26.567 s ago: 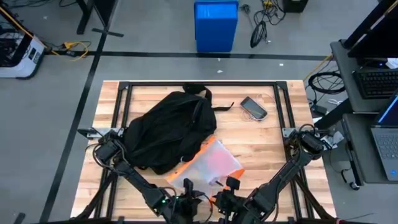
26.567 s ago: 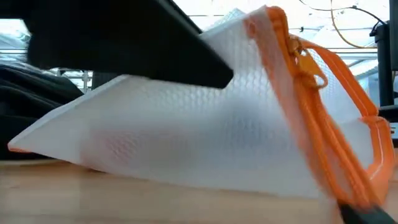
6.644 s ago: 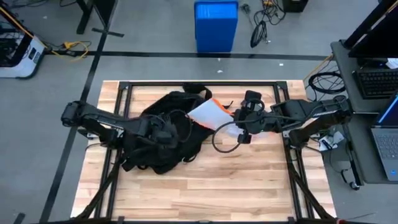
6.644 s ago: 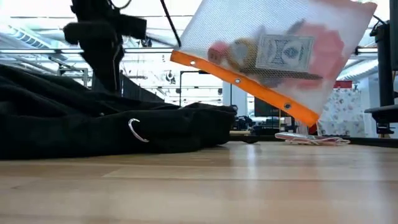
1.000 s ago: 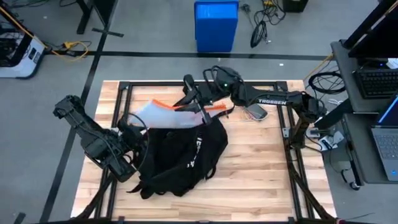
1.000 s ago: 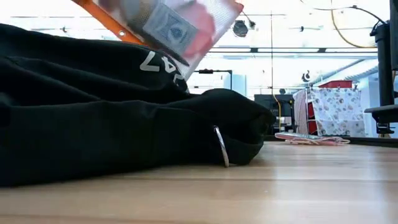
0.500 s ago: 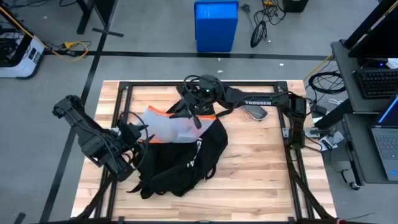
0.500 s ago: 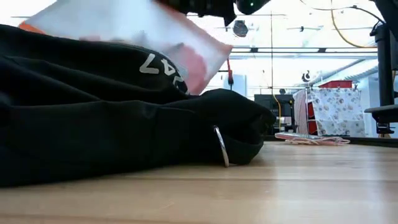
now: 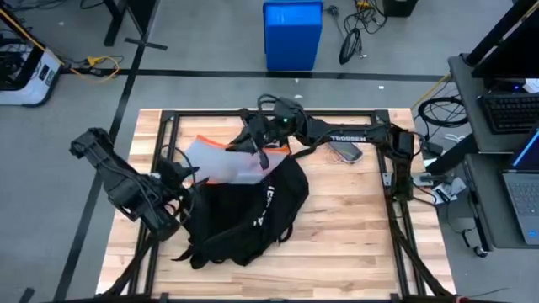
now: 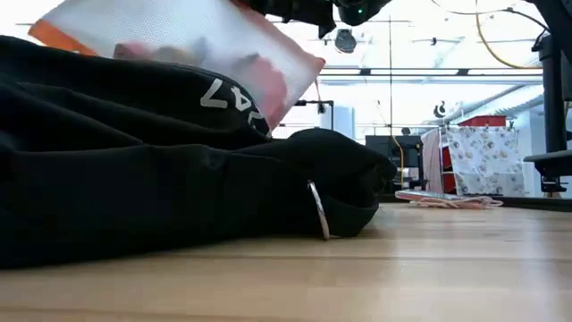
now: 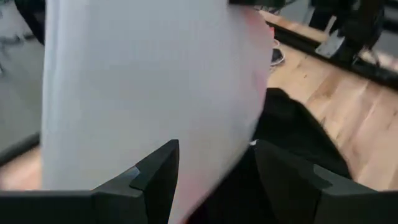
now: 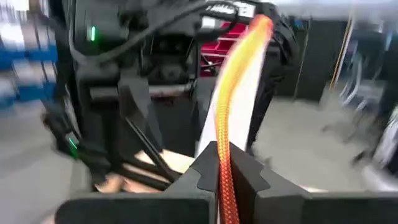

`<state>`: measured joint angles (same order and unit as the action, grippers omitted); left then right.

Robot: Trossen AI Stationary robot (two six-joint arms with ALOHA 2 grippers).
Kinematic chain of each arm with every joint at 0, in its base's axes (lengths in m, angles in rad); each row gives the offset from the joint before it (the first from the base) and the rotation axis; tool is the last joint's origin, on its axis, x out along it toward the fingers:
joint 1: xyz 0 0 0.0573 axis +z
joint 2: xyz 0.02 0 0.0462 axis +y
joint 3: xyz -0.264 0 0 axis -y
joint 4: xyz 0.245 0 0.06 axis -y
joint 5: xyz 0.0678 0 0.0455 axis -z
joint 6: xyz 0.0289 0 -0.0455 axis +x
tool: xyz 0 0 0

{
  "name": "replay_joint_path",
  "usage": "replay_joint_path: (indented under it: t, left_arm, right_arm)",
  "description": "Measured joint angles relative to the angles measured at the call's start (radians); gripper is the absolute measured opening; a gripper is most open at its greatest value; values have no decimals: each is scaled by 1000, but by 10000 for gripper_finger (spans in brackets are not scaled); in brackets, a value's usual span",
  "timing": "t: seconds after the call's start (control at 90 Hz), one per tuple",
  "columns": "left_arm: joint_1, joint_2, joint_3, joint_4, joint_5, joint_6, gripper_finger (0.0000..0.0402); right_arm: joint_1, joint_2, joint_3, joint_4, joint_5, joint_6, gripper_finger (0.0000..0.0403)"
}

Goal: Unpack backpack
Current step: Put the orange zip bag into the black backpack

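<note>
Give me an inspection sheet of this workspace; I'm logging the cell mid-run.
Surface: wooden table, black frame rails.
Job's things: black backpack lies flat; orange-edged mesh pouch hangs over its top end.
Clutter: small dark device on the table's far right.
Grippers: right gripper shut on the pouch's orange edge; left gripper open, fingers beside the pouch.
Cables: loose cords on the floor.
Surroundings: blue bin, desk with laptop.

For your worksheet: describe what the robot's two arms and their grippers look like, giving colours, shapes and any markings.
Both arms are dark, jointed and slim. The right arm carries white lettering along one link, and a green light glows near its wrist. The left gripper has two broad, angular black fingers. The right gripper has matching black, blocky fingers.
</note>
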<state>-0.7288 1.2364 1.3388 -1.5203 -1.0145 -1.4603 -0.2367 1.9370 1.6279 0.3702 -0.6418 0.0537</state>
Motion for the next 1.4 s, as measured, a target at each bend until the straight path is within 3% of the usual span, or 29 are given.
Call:
replay_joint_path:
  t: [0.133, 0.289, 0.444, 0.644, 0.889, 0.978, 1.233, 1.4]
  left_arm:
    - [1, -2, 0, -1, 34, -102, 200]
    - [1, -14, 0, -6, 78, -235, 200]
    - [0, -39, 0, -3, 88, -342, 200]
    - [0, -69, 0, 68, 150, -313, 200]
    - [0, -109, 0, 155, 229, -288, 200]
    - [0, -135, 0, 143, 225, -284, 200]
    - [78, -175, 0, 89, 232, -288, 200]
    - [142, -171, -1, 100, 340, -248, 200]
  right_arm:
    - [15, 2, 0, -25, -36, 258, 0]
    - [60, 2, 0, -38, -46, 429, 0]
    - [96, 2, 0, -176, -45, 521, 0]
    - [143, 2, 0, -344, -43, 643, 0]
    - [240, 2, 0, -368, -44, 842, 0]
    - [275, 2, 0, -408, -72, 873, 0]
    - [351, -2, 0, -599, -297, 853, 0]
    - [355, -21, 0, -656, -345, 779, 0]
